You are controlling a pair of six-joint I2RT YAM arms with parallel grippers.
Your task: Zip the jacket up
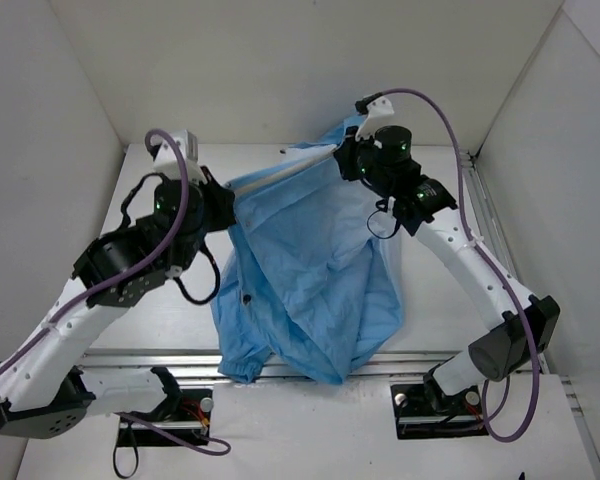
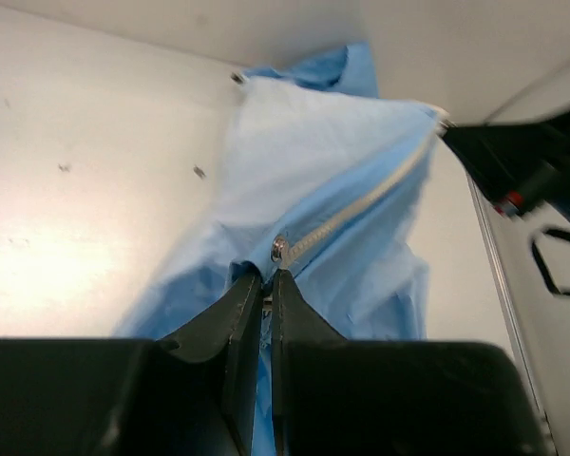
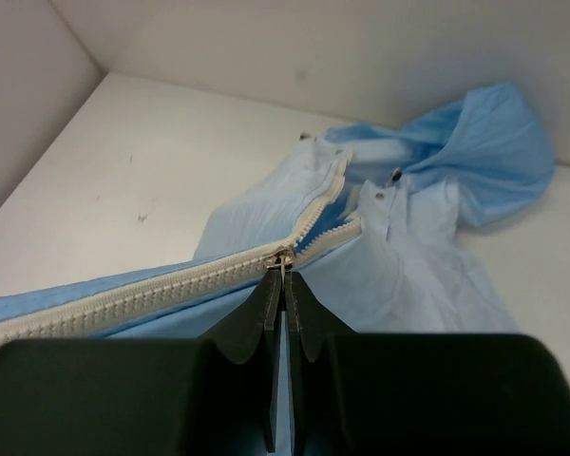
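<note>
The light blue jacket (image 1: pixel 310 280) hangs stretched between my two grippers above the table. My left gripper (image 1: pixel 223 200) is shut on the jacket's fabric beside the white zipper, near a metal snap (image 2: pixel 279 249); its black fingers (image 2: pixel 237 313) pinch the cloth. My right gripper (image 1: pixel 352 160) is shut on the zipper pull (image 3: pixel 285 258), its fingertips (image 3: pixel 266 299) just below the slider. In the right wrist view the white zipper (image 3: pixel 123 299) is closed to the left of the slider and open beyond it, toward the hood (image 3: pixel 494 142).
White walls enclose the table (image 1: pixel 280 110) on the left, back and right. The jacket's lower part drapes down to the table's near edge (image 1: pixel 280 360). A metal rail (image 1: pixel 480 200) runs along the right side.
</note>
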